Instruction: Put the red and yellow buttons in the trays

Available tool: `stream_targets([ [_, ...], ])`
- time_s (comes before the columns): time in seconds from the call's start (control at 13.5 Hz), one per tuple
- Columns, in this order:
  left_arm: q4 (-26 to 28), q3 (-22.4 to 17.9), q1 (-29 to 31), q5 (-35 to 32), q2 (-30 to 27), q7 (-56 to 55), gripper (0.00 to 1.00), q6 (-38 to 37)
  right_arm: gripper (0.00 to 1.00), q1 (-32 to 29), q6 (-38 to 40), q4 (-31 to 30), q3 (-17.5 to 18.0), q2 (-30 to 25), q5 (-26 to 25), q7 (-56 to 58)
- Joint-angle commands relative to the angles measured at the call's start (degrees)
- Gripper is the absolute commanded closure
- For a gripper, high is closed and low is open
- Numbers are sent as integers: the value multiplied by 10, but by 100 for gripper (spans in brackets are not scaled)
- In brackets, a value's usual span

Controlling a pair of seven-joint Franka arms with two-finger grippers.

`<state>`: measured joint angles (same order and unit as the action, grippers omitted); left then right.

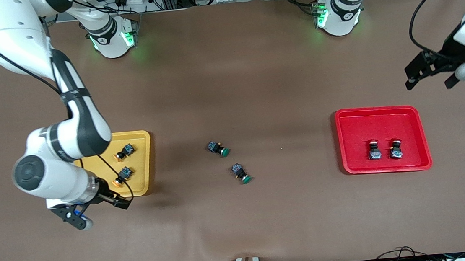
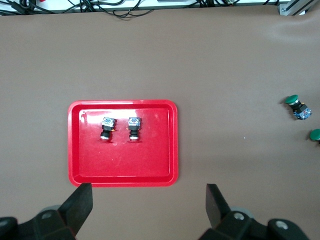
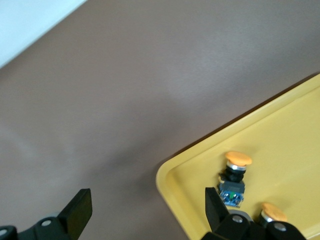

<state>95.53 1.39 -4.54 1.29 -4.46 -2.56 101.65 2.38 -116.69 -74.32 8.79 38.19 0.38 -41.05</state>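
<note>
Even, bright overhead light. Soft shadows fall beside the yellow tray (image 1: pixel 145 163) and under the right arm (image 1: pixel 64 136). Green base LEDs tint the table (image 1: pixel 228 84). Right wrist view slightly soft; others sharp.

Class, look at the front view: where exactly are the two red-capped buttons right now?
Both red-capped buttons lie side by side in the red tray, toward the left arm's end of the table, in the part of the tray nearer the front camera.

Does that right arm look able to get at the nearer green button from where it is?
Probably yes. The right end effector hangs open by the yellow tray, holding nothing, and only bare table lies between it and the nearer green button.
</note>
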Motion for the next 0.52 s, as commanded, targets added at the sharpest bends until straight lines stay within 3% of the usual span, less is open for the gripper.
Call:
stream_targets([
  [0.0, 69, 1, 1, -11, -69, -10, 0, 7, 0, -50, 13, 7, 71, -9, -19, 6],
  [0.15, 91, 0, 1, -5, -92, -10, 0, 15, 0, -51, 60, 26, 79, -30, -83, 18],
  [0.3, 75, -5, 4, -4, -93, -3, 0, 9, 0, -33, 158, 82, 69, -33, -91, 118],
  [0.45, 46, -16, 3, -4, -92, 2, 0, -20, 0, -28, 221, 97, 50, -60, -89, 212],
])
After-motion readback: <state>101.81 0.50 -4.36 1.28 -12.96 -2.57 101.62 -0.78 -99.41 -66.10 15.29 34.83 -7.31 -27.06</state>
